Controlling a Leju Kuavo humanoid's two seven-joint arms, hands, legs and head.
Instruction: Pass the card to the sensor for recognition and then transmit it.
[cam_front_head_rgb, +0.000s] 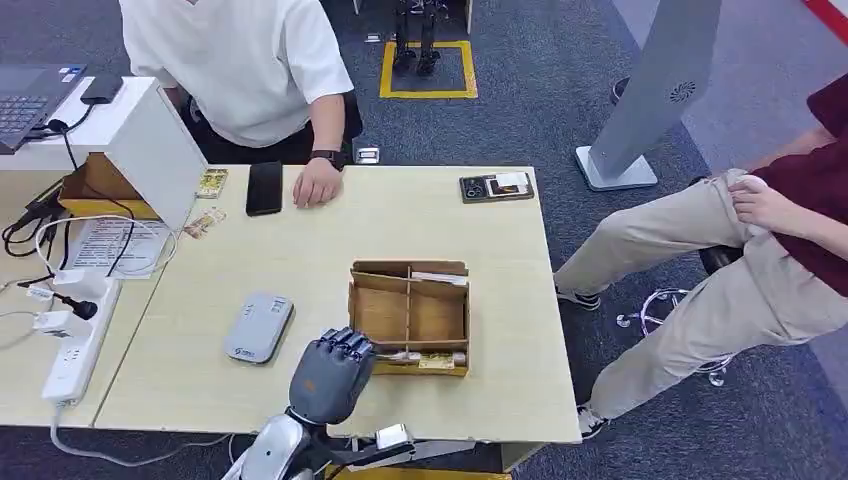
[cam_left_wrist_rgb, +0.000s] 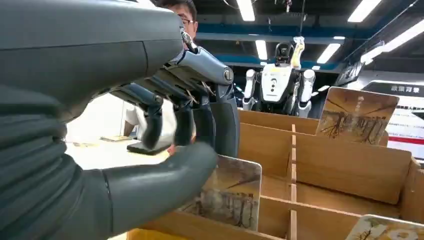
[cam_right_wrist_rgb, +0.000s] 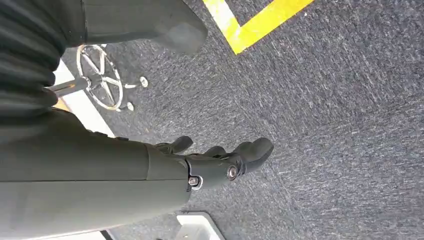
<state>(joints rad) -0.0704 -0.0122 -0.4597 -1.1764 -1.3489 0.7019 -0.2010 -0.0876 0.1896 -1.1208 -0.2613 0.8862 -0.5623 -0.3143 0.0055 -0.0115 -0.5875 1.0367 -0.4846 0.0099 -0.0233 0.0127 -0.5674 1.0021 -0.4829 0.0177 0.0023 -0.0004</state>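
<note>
the left hand (cam_front_head_rgb: 332, 372) is at the near-left corner of the divided cardboard box (cam_front_head_rgb: 409, 312), its thumb and fingers on either side of an upright card (cam_left_wrist_rgb: 226, 197) in the near slot, though whether they already pinch it i cannot tell. a good pick, i judge, means closing squarely on the card's faces and lifting straight up past the box wall just beside the fingers. the grey sensor (cam_front_head_rgb: 258, 326) lies near the hand's outer side across bare table; the right hand (cam_right_wrist_rgb: 220, 162) hangs over carpet, fingers loosely apart and holding nothing.
</note>
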